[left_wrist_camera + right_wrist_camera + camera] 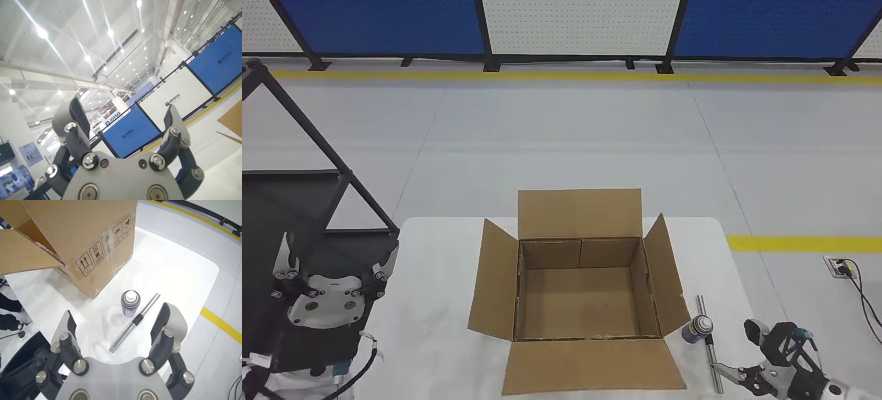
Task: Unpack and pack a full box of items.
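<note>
In the top view, the box [580,290] sits in the middle of the frame on the white worktop [432,300]. All four flaps are folded outward and I can see its cardboard floor. Toward the lower right of the frame, just off the box's right flap, a spray can [699,328] stands upright. A metal rod [709,350] lies flat just beside it. My right hand [780,345] is in the lower right corner, near the rod and can but apart from both. My left hand [334,265] is at the lower left of the frame, well apart from the box.

In the left wrist view, the left hand [122,106] points up toward the hall ceiling. Its fingers [79,113] are spread wide with nothing between them. An edge of a box flap [231,121] shows off to one side of it.

In the right wrist view, the right hand [117,311] hangs above the worktop [170,266], its fingers [160,321] apart and gripping nothing. The spray can [130,303] stands with its white nozzle up, lined up with the gap between the fingers. The rod [135,322], with a dark band around its middle, runs slantwise just beside the can. I cannot tell whether they touch. The box [90,237] stands just beyond the can, its printed side wall facing the camera.
</note>
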Available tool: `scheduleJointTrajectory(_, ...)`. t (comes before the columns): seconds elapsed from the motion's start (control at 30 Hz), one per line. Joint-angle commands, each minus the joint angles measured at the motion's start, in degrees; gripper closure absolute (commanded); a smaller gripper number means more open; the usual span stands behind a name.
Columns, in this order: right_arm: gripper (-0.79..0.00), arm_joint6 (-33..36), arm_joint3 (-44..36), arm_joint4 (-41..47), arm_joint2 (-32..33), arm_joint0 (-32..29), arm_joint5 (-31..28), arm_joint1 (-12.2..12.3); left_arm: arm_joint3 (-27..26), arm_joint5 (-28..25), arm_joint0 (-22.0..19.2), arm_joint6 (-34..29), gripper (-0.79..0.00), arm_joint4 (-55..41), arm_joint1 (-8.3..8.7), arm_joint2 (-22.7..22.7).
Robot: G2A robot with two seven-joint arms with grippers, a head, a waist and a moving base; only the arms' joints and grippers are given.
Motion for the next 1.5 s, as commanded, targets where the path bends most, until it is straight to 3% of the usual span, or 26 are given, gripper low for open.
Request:
scheduleJointTrajectory(0.0, -0.785, -0.05, -0.06, -0.04, 0.06, -0.04, 0.01, -0.01, 0.0, 0.0, 0.0, 0.0, -0.785, 0.0, 0.0, 0.0)
scheduleJointTrajectory(0.2, -0.785, 0.12, -0.15, -0.71, -0.09, -0.02, 0.45, 0.0, 0.0, 0.0, 0.0, 0.0, -0.785, 0.0, 0.0, 0.0)
scheduleJointTrajectory(0.37, -0.785, -1.89, 3.12, -8.38, -5.47, 2.28, 7.17, -0.26, -1.11, -0.11, 0.76, -0.86, -0.785, -0.67, 0.05, -0.22)
scheduleJointTrajectory(0.77, -0.785, -10.47, 15.07, -12.86, -13.4, 9.93, 7.73, -0.32, -1.27, -0.31, 1.02, -1.37, -0.785, -1.01, 0.12, -0.43)
scheduleJointTrajectory(1.13, -0.785, -10.77, 18.22, -12.05, -15.84, 12.7, 7.32, -0.01, -1.27, -0.31, 1.02, -1.37, -0.785, -1.01, 0.12, -0.43)
scheduleJointTrajectory(1.3, -0.653, -10.12, 19.31, -12.01, -16.94, 13.85, 8.03, 0.11, -1.27, -0.31, 1.02, -1.37, -0.785, -1.01, 0.12, -0.43)
scheduleJointTrajectory(1.33, -0.588, -9.96, 19.58, -11.95, -17.18, 14.15, 8.3, 0.12, -1.27, -0.31, 1.02, -1.37, -0.785, -1.01, 0.12, -0.43)
scheduleJointTrajectory(1.4, -0.379, -9.79, 20.02, -11.87, -17.6, 14.65, 8.58, 0.16, -1.27, -0.31, 1.02, -1.37, -0.785, -1.01, 0.12, -0.43)
scheduleJointTrajectory(1.47, -0.311, -9.72, 20.25, -11.82, -17.83, 14.92, 8.86, 0.21, -1.27, -0.31, 1.02, -1.37, -0.785, -1.01, 0.12, -0.43)
